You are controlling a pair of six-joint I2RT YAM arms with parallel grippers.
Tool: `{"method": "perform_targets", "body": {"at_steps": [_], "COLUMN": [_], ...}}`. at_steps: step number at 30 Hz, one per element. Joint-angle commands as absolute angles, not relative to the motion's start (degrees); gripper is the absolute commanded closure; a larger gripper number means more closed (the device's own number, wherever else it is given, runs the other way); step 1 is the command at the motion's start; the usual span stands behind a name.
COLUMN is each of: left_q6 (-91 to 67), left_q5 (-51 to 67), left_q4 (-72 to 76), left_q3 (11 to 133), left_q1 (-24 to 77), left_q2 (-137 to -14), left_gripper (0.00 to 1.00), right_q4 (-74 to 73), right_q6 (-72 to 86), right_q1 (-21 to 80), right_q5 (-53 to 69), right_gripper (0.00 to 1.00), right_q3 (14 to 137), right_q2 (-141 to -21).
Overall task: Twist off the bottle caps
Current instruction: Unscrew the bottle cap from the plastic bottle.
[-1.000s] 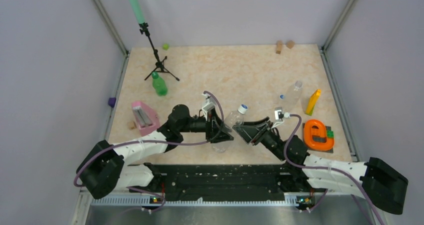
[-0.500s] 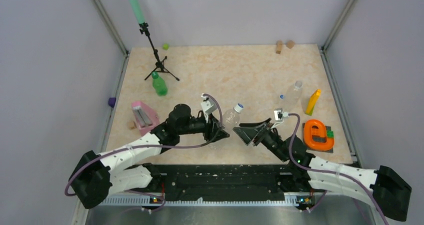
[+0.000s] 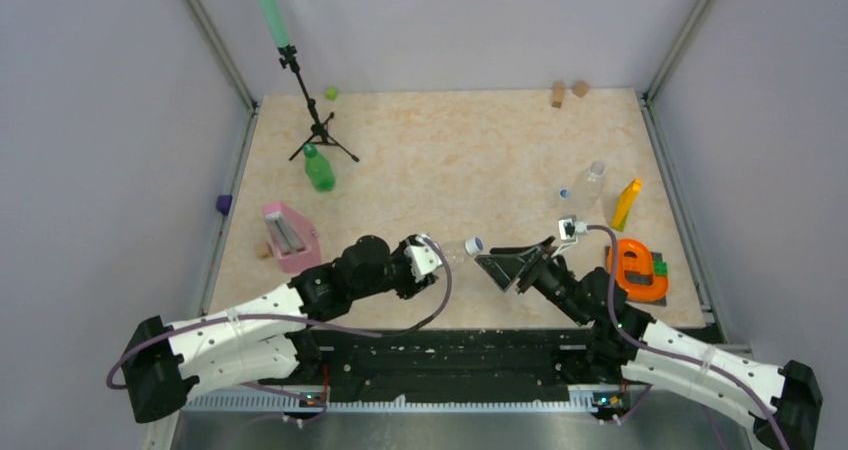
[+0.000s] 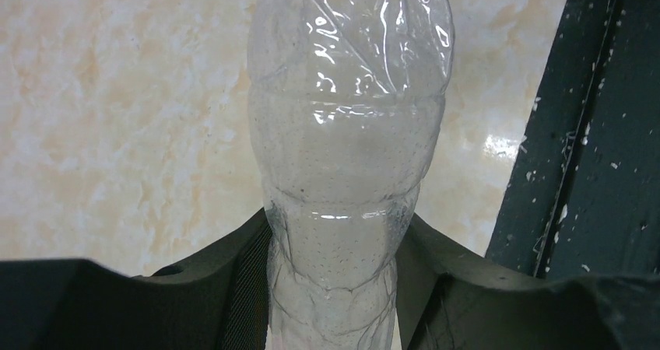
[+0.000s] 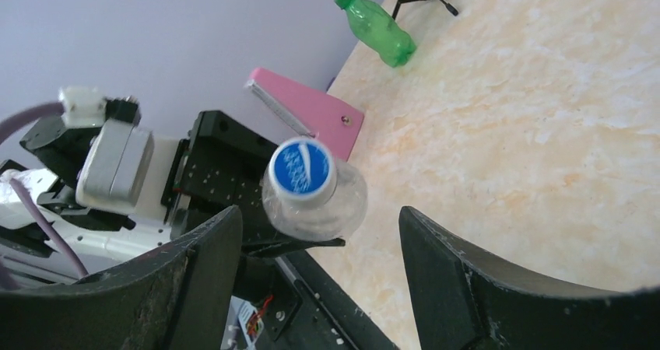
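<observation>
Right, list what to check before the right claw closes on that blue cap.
1. Hold: left claw shut on the clear bottle: ok, pinched at its body.
2. Target: blue cap on the bottle: ok.
3. Opening: right claw spread wide: ok.
4. Aim: cap roughly centred in the right wrist view: ok.
5. Depth: cap far enough inside the claw: cannot tell.
6. Clearance: green bottle and pink block lie well apart: ok.
</observation>
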State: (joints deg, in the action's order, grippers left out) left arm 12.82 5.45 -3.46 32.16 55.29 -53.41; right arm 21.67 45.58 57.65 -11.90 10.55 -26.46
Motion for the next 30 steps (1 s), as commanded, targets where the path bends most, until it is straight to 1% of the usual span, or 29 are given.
{"method": "perform_targets", "body": {"at_steps": [1, 5, 8, 13, 15, 19, 21, 22, 24, 28, 29, 30], "left_q6": [24.45, 28.4, 29.55, 30.91, 31.02, 31.14, 31.15, 31.25, 31.18, 29.42, 28.31, 27.1], "left_q5": [-0.42, -5.28, -8.13, -9.7, -9.82, -9.55, -9.49, -9.49, -9.33, -8.97, -8.81, -8.48], "left_q4": [-1.6, -3.12, -3.58, -2.47, -2.05, -1.38, -1.3, -1.32, -1.32, -0.61, -0.54, -0.52], "left_q3": [29.84, 30.03, 30.58, 30.26, 30.01, 29.26, 29.19, 29.22, 29.24, 29.33, 29.39, 29.54], "left_q1": [59.24, 62.4, 63.63, 64.57, 64.75, 64.78, 64.78, 64.78, 64.78, 64.78, 64.78, 64.78], "left_q2": [-50.5, -51.37, -52.39, -52.18, -51.8, -51.08, -50.89, -50.83, -50.89, -50.79, -50.69, -50.7], "left_gripper": [1.0, 1.0, 1.0, 1.0, 1.0, 1.0, 1.0, 1.0, 1.0, 1.0, 0.96, 0.85], "right_q4": [16.66, 15.48, 15.16, 14.45, 14.56, 13.9, 13.9, 14.15, 14.86, 17.12, 17.47, 17.66], "right_q6": [45.14, 45.07, 44.48, 43.19, 43.17, 43.15, 43.12, 43.11, 43.02, 42.14, 41.6, 40.93], "right_q1": [57.98, 58.01, 57.88, 57.8, 57.68, 57.58, 57.53, 57.49, 57.51, 57.5, 57.53, 57.5], "right_q5": [-10.38, -7.89, -5.47, -3.07, -3.16, -3.62, -3.78, -3.74, -3.64, -1.64, -0.86, -0.38], "right_gripper": [0.29, 0.31, 0.38, 0.47, 0.54, 0.56, 0.65, 0.67, 0.8, 0.92, 0.96, 0.99], "right_q3": [14.35, 15.99, 17.11, 18.21, 18.2, 18.18, 18.02, 17.93, 17.57, 16.71, 16.67, 16.62], "right_q2": [-25.73, -26.88, -28.49, -30.46, -30.55, -30.43, -30.18, -30.13, -29.76, -29.91, -30.28, -30.76]}}
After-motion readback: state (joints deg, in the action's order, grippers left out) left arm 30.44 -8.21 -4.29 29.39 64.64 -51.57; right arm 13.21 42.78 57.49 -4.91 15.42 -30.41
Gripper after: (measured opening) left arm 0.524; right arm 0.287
